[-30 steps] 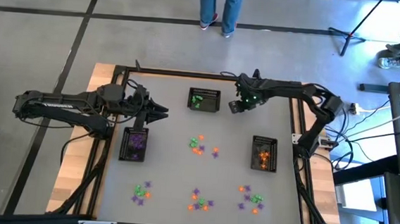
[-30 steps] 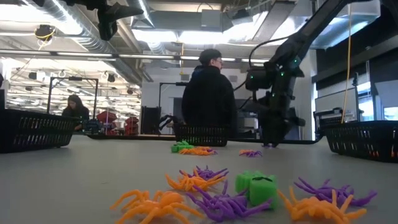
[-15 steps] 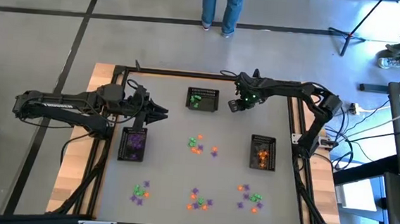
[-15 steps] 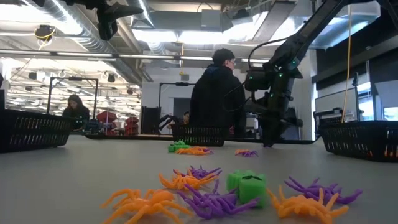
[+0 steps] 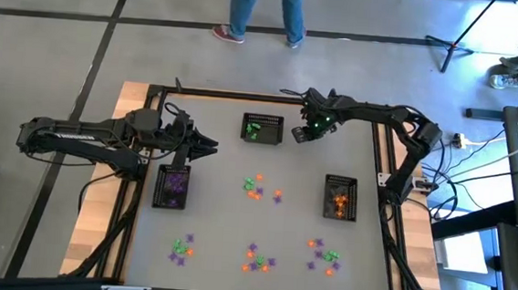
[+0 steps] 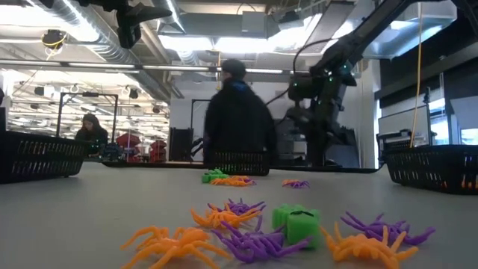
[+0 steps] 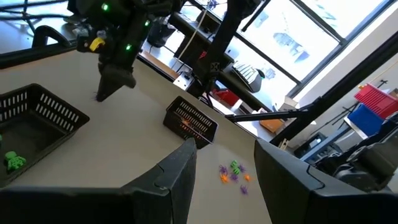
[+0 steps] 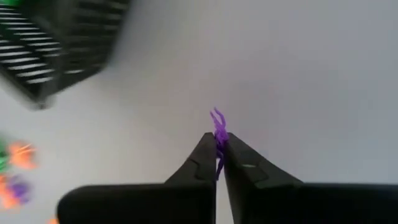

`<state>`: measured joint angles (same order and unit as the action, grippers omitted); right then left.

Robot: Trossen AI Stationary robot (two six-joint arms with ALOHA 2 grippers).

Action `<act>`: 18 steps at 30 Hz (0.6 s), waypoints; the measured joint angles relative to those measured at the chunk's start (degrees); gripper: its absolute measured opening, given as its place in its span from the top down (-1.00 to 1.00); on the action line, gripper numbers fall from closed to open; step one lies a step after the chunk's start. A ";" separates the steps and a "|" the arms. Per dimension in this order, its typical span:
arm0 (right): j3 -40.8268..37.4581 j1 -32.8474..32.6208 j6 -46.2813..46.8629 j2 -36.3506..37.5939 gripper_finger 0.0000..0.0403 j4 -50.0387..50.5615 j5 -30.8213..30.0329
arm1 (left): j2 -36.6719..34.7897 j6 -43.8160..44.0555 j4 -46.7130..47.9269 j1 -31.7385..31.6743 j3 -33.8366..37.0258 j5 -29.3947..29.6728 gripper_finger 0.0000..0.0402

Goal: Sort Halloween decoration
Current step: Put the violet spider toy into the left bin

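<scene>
Grey table; right pincer pinching purple trinket, mostly hidden

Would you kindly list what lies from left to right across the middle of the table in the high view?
Left gripper → basket of purple trinkets → middle cluster of green and orange trinkets → purple trinket with an orange one beside it → basket of orange trinkets.

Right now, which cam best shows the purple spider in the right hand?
Right wrist view: the purple spider sits pinched between the shut fingers of the right hand, legs sticking out. The high view shows only the right hand beside the green basket; in the low and left wrist views the spider can't be seen.
</scene>
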<state>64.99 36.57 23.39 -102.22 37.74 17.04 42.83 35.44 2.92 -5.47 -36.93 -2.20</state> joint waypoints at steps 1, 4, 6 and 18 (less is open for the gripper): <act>0.50 -0.29 -0.12 0.59 0.98 0.76 1.14 | 0.00 0.00 0.01 0.01 0.00 0.00 0.24; 2.40 -0.97 -0.73 2.53 0.97 2.48 3.97 | 0.02 0.00 0.02 0.01 0.00 0.14 0.24; 3.94 -1.98 -0.86 3.69 0.94 2.64 6.35 | 0.02 0.00 0.02 -0.01 0.00 0.66 0.24; 18.37 -18.62 2.80 5.92 0.95 -4.01 9.26 | 0.38 -1.51 -4.68 -0.01 0.00 2.65 0.24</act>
<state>83.36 17.95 26.19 -96.29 33.73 26.29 43.21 33.93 -1.76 -5.48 -36.93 0.45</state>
